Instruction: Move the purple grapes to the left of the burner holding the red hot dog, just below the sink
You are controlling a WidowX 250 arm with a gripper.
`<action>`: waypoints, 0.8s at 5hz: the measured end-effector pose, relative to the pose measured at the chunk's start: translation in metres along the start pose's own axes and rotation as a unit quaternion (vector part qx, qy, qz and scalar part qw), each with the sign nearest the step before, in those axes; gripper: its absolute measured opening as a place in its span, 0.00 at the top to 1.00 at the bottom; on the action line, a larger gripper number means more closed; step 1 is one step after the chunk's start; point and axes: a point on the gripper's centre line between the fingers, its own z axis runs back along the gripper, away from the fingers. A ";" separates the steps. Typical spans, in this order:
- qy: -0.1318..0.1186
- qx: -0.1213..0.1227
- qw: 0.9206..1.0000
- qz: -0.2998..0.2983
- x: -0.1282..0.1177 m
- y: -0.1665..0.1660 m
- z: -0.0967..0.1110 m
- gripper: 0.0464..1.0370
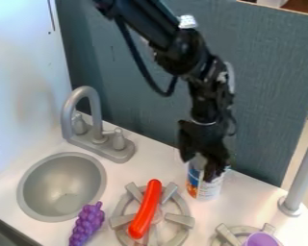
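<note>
EE (200,169) at top of can (209,191), opening/grip can't tell | can upright on table (243,204), nr L burner (180,220) | red sausage (146,209) across L burner | purple grapes (87,225) btwn sink (61,185) & L burner | purple cup (261,239) at R burner (229,235) | gray faucet (99,129) behind sink

A blue-grey panel (269,86) stands behind the pale countertop (150,161), beside a white side wall (21,72).
</note>
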 end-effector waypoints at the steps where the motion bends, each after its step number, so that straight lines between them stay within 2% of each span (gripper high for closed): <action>1: 0.000 0.001 1.000 -0.003 0.001 -0.001 0.001 0.03; 4: 0.001 0.001 1.000 -0.003 0.001 -0.001 0.000 0.03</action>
